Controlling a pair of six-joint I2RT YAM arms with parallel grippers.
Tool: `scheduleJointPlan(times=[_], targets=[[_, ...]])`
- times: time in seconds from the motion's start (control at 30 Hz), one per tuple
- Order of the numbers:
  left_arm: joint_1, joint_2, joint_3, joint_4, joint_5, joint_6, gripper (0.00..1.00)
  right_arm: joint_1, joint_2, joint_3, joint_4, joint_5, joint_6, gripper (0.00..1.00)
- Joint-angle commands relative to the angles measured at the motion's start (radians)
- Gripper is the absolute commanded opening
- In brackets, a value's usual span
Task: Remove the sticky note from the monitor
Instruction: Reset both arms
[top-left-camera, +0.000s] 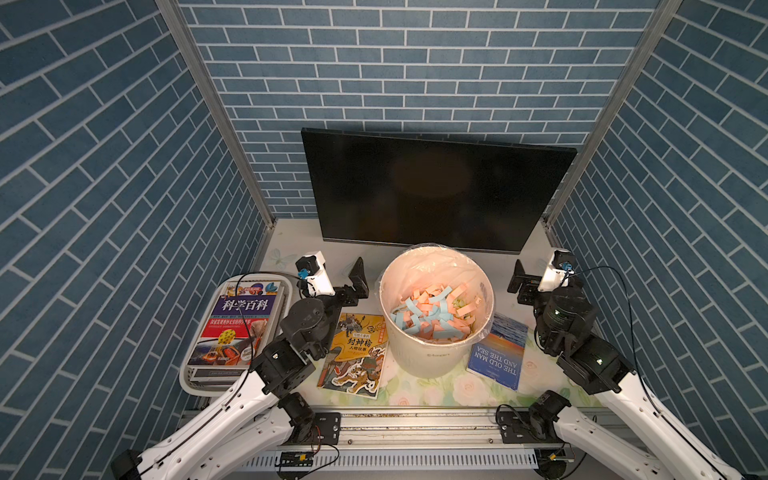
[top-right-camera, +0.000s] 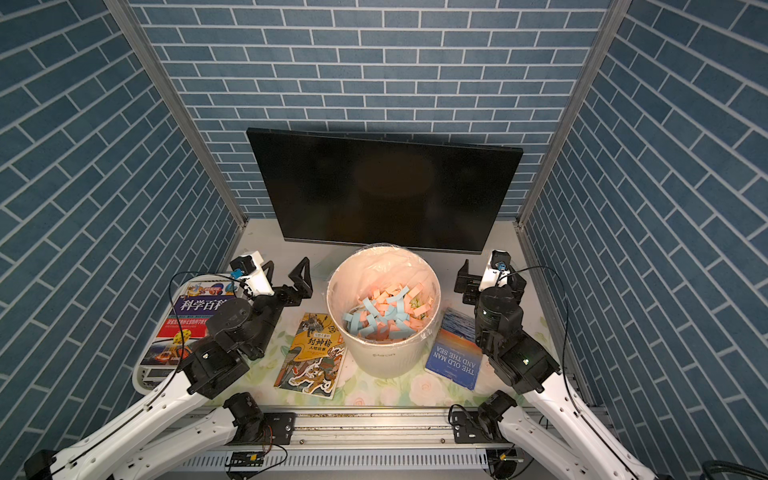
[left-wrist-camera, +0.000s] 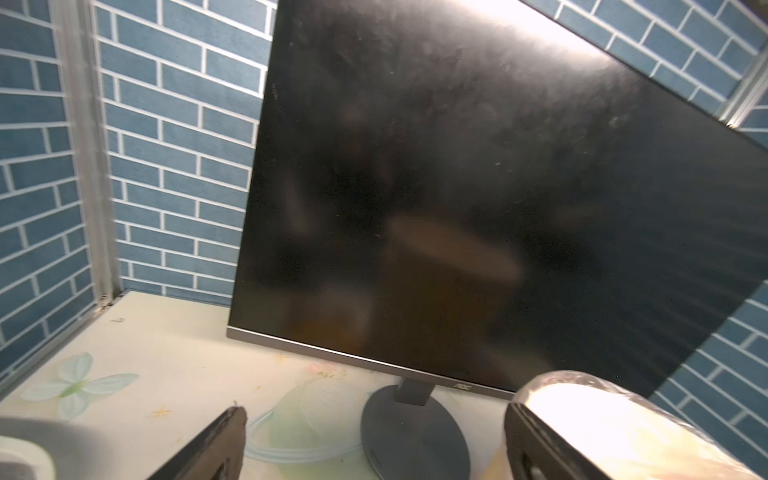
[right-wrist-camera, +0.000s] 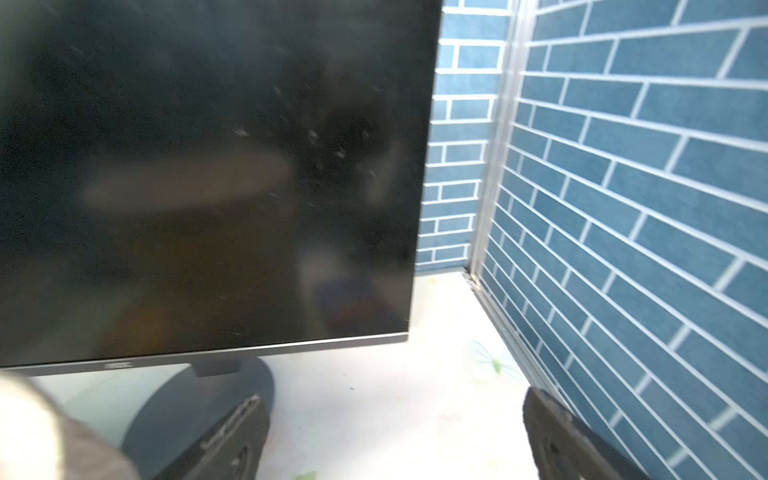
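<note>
— Since the bin (top-left-camera: 436, 357) covers its lower edge in both top views, where is the monitor (top-left-camera: 436, 191) entered?

— Item 1: monitor, upright at the back of the table (top-left-camera: 291, 237), upper centre of the frame, screen dark with dim reflections only. Its stand is hidden behind the bin from above. The round base (left-wrist-camera: 415, 432) shows only in the wrist views, cut off at the bottom edge.

— And the sticky note?

— Item 2: pink and blue paper slips (top-left-camera: 432, 316) heaped in the bin, lower layers hidden. Whether any is the sticky note cannot be told.

— Fingers?

— Item 3: left gripper (left-wrist-camera: 374, 411), left of the bin, fingers apart, nothing between them. Item 4: right gripper (right-wrist-camera: 395, 399), right of the bin, fingers likewise apart and empty. In both wrist views only the blurred tips are in frame.

— Remainder?

— Item 5: yellow book (top-left-camera: 355, 357), flat, lower centre. Item 6: blue book (top-left-camera: 496, 353), one corner tucked behind the bin. Item 7: tray of books (top-left-camera: 187, 382), lower left, partly covered by the left arm.
</note>
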Motion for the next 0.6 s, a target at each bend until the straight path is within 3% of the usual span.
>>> scheduleJointPlan(times=[0.0, 0.13, 0.3, 0.57], targets=[[0.018, 0.027, -0.030, 0.067, -0.153, 0.071, 1.00, -0.065, -0.002, -0.118, 0.127, 0.033, 0.040, 1.00], [0.055, 0.045, -0.095, 0.126, -0.231, 0.047, 1.00, -0.115, -0.018, -0.305, 0.315, 0.049, 0.055, 1.00], [0.186, 0.088, -0.217, 0.233, -0.154, 0.011, 1.00, -0.219, 0.041, -0.484, 0.512, 0.041, 0.072, 1.00], [0.356, 0.231, -0.432, 0.551, -0.122, 0.040, 1.00, -0.339, 0.122, -0.739, 1.036, -0.039, -0.076, 1.00]])
